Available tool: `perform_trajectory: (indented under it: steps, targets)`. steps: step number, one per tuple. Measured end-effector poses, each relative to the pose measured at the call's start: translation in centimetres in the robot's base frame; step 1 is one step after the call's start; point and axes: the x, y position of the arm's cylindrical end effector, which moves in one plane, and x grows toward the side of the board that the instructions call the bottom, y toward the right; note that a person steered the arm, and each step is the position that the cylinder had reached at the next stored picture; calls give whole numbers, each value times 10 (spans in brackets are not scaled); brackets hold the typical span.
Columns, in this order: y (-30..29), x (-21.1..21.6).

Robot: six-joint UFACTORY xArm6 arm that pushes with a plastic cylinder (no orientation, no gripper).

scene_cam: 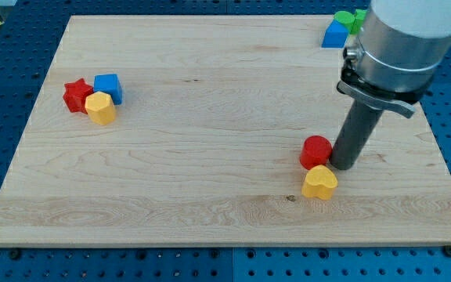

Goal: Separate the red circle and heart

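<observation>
The red circle (315, 151) lies at the view's lower right of the wooden board (210, 117). A yellow heart (319, 182) lies just below it, touching or nearly touching. My tip (342, 165) rests on the board right against the red circle's right side and just above-right of the yellow heart.
A red star (76, 95), a blue cube (109, 86) and a yellow hexagon (100, 108) cluster at the view's left. A blue block (336, 34) and a green block (349, 19) sit at the top right corner, partly hidden by the arm.
</observation>
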Motion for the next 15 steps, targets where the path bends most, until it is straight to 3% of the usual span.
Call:
perform_trajectory:
  steps: [4, 8, 13, 15]
  targets:
    - [-88, -21]
    - [-146, 9]
    - [-239, 14]
    - [-262, -10]
